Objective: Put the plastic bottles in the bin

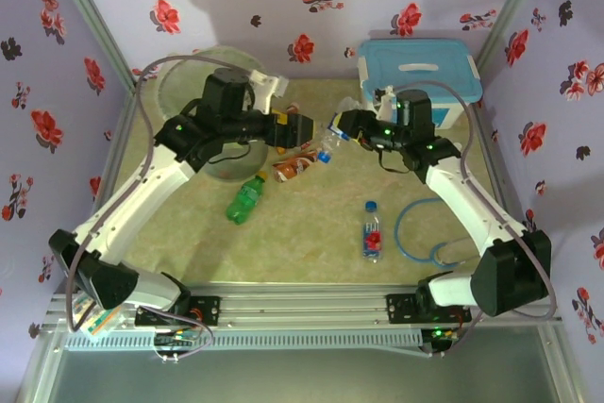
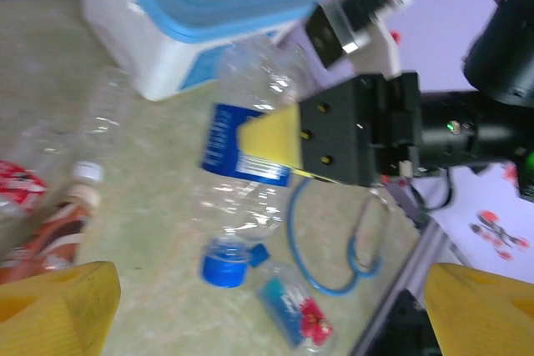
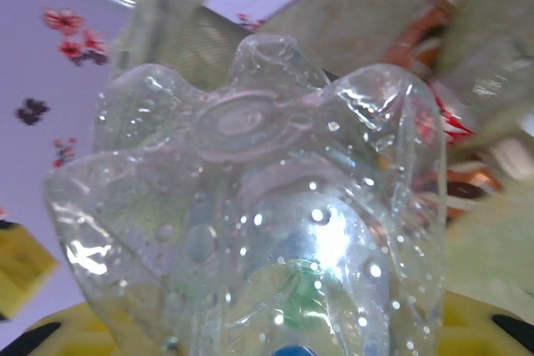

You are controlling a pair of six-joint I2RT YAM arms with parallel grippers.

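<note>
My right gripper (image 1: 338,125) (image 3: 267,343) is shut on a clear bottle with a blue label (image 1: 329,140) (image 2: 250,152) (image 3: 250,206). It holds the bottle above the table with its blue cap (image 2: 224,261) pointing down. My left gripper (image 1: 310,129) (image 2: 267,327) is open and empty, right beside that bottle. On the table lie a green bottle (image 1: 247,197), orange-brown bottles (image 1: 296,167) (image 2: 54,227) (image 3: 421,27) and a red-labelled bottle with a blue cap (image 1: 374,233) (image 2: 296,316). The grey-green bin (image 1: 219,61) (image 3: 179,27) stands at the back left, partly hidden by the left arm.
A white box with a light-blue lid (image 1: 420,71) (image 2: 192,14) stands at the back right. A blue cable loop (image 1: 425,233) (image 2: 334,243) lies on the table near the right arm. Flowered walls close in three sides.
</note>
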